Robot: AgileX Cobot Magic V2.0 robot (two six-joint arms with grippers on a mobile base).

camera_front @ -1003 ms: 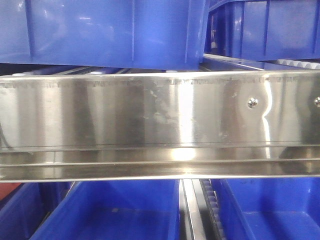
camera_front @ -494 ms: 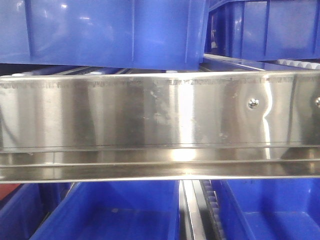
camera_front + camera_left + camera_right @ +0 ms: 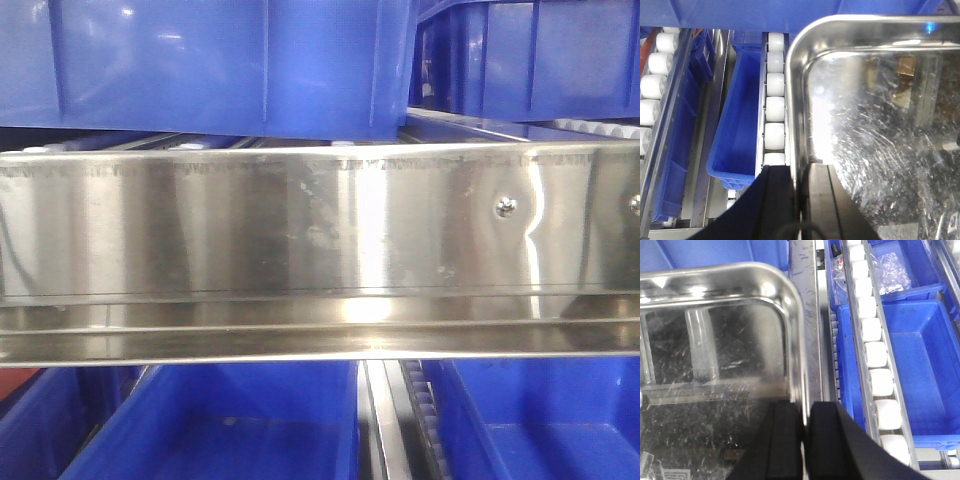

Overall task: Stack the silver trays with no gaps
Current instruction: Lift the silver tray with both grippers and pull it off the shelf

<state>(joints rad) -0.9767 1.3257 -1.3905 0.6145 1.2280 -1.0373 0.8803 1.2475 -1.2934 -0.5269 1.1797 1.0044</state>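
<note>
Front view unchanged, left hand (image 3: pixel 797 172), right hand (image 3: pixel 802 412) each pinching silver tray (image 3: pixel 865 125)

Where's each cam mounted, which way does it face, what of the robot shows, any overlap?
Exterior front-facing: off the arms, level, close to the shelf rail and facing it head-on, blue bins above and below; no robot part shows.
Left wrist: on the left arm, looking down past the left tool, which is clamped on the silver tray rim; rollers beside.
Right wrist: mirrored; right tool is clamped on a rim.
Shared: both wrist views show seemingly one tray, held at opposite rims.
</note>
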